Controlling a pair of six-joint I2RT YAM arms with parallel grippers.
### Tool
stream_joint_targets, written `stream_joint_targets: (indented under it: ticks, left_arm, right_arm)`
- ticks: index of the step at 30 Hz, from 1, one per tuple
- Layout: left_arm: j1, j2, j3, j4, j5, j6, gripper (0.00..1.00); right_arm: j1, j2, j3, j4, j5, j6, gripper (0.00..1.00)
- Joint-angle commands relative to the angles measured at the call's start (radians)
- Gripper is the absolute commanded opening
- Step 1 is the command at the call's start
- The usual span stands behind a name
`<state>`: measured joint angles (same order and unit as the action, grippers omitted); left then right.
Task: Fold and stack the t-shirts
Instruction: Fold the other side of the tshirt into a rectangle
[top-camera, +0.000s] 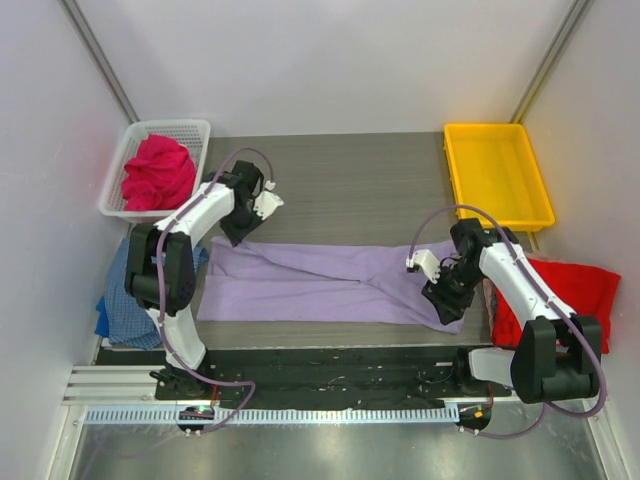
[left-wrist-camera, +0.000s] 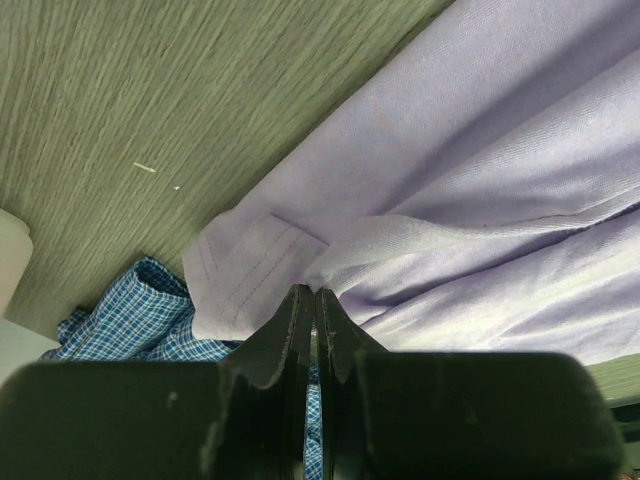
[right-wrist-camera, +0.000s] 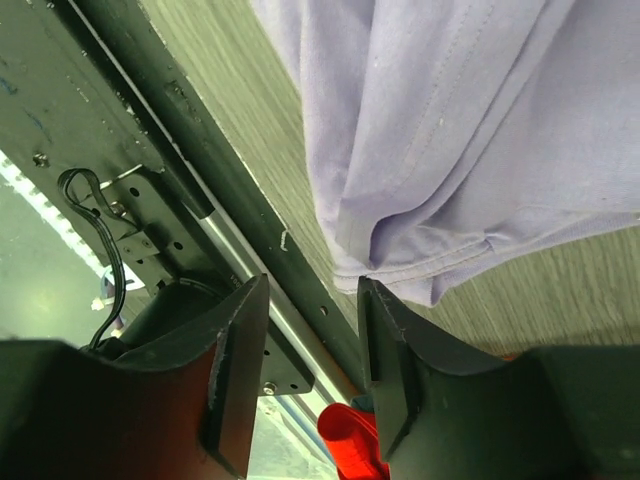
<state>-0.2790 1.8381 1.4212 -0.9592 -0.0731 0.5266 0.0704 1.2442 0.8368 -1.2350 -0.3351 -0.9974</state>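
Observation:
The lavender t-shirt (top-camera: 320, 285) lies spread across the middle of the table. My left gripper (top-camera: 242, 230) is at its far left corner, jaws shut on a pinch of the lavender cloth (left-wrist-camera: 400, 200), with the tips (left-wrist-camera: 312, 293) at a fold. My right gripper (top-camera: 447, 298) is over the shirt's near right corner, open and empty, and the hem (right-wrist-camera: 440, 270) lies just beyond its fingertips (right-wrist-camera: 312, 290). The magenta-pink t-shirt (top-camera: 158, 172) is bunched in the basket. The blue checked t-shirt (top-camera: 120, 300) lies at the left and also shows in the left wrist view (left-wrist-camera: 130, 310). The red t-shirt (top-camera: 565, 292) lies at the right.
A white mesh basket (top-camera: 195, 130) stands at the far left. A yellow tray (top-camera: 497, 175) stands at the far right. A black rail and the arm bases (top-camera: 320, 365) run along the near table edge, and the rail shows in the right wrist view (right-wrist-camera: 190, 170).

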Motion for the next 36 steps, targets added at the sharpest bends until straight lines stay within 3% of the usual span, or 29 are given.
stream_joint_targets:
  ticks: [1,10,16,24,30,36]
  left_arm:
    - [-0.006,0.006,0.005,0.014,-0.019,-0.007,0.08]
    - [-0.006,-0.020,-0.057,0.074,-0.019,0.004,0.08]
    - [-0.006,-0.025,-0.079,0.102,-0.011,0.007,0.07]
    - [-0.008,-0.010,-0.056,0.099,-0.014,0.013,0.07]
    - [-0.006,-0.002,-0.044,0.094,-0.019,0.016,0.07]
    - [-0.008,-0.002,-0.042,0.094,-0.028,0.021,0.06]
  right_arm:
    - [0.008,-0.011,0.047,0.054,-0.004,0.005,0.50]
    - [0.022,0.199,0.157,0.303,-0.053,0.121,0.56]
    - [0.065,0.328,0.194,0.396,-0.074,0.175,0.61]
    - [0.120,0.385,0.183,0.430,-0.068,0.203,0.60]
    - [0.141,0.380,0.163,0.439,-0.062,0.210,0.54]
    - [0.167,0.370,0.130,0.454,-0.032,0.218,0.41]
